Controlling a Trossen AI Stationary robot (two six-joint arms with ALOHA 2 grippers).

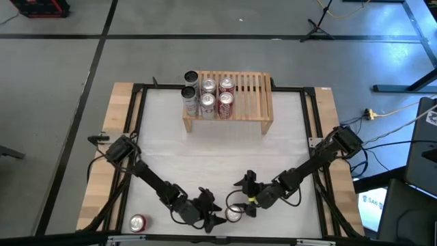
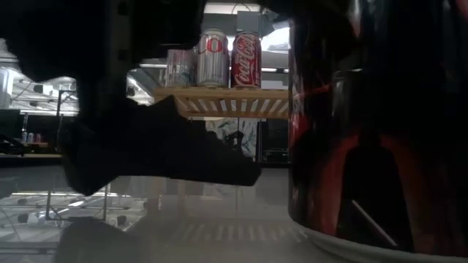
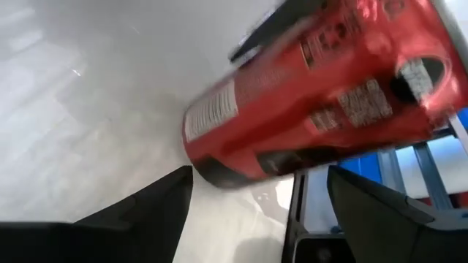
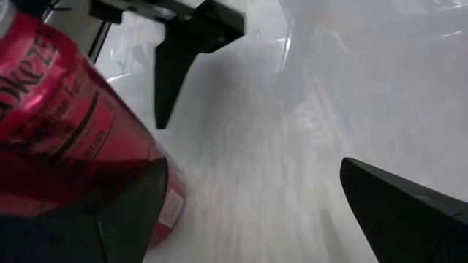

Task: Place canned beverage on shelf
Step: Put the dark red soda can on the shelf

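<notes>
Up front, a glossy red can [image 3: 314,95] stands upright, barcode showing.

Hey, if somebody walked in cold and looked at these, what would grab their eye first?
Probably the two arms meeting at the table's near edge, the left claw and right claw both open around an upright red can. Next, the wooden shelf at the far side, cans crowding its left half. Another red can stands alone near the front left corner.

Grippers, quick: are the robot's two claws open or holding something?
Left gripper: open, holding nothing, beside the upright red metal drink can.
Right gripper: open, holding nothing, by the same can.
</notes>
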